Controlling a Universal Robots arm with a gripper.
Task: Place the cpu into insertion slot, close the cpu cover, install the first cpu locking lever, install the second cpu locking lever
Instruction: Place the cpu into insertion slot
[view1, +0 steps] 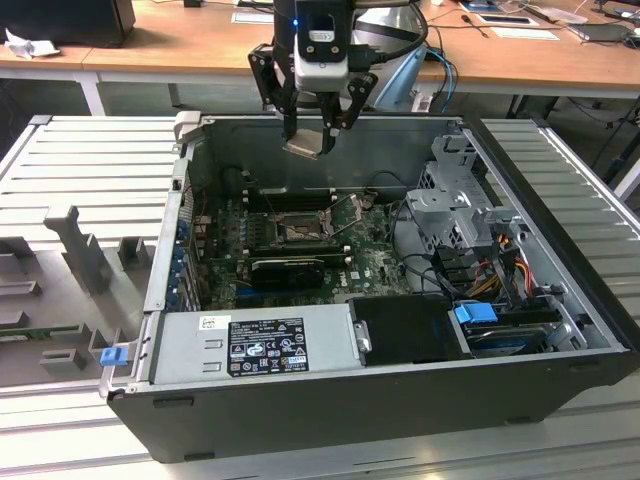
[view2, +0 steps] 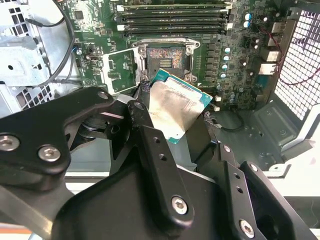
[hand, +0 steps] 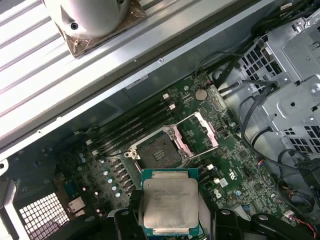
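Note:
My gripper (view1: 315, 140) hangs over the inside of the open computer case (view1: 560, 290), shut on the cpu (view1: 305, 147), a flat silver-topped chip held tilted. Both wrist views show the cpu (view2: 177, 107) (hand: 169, 200) clamped between black fingers (view2: 150, 145) (hand: 122, 220). Below it on the green motherboard lies the insertion slot (view1: 300, 232) (view2: 167, 59) (hand: 157, 150), uncovered, its dark pinned centre showing. The cpu cover (view2: 120, 70) (hand: 201, 131) is swung open beside the slot. Thin locking levers stand raised near the slot (view1: 345, 205).
Memory slots (view1: 290, 198) run behind the socket and a long black card (view1: 290, 268) lies in front of it. A grey power supply (view1: 255, 345) sits at the case front, a metal drive cage (view1: 460, 200) and cables (view1: 490, 270) on the exterior view's right.

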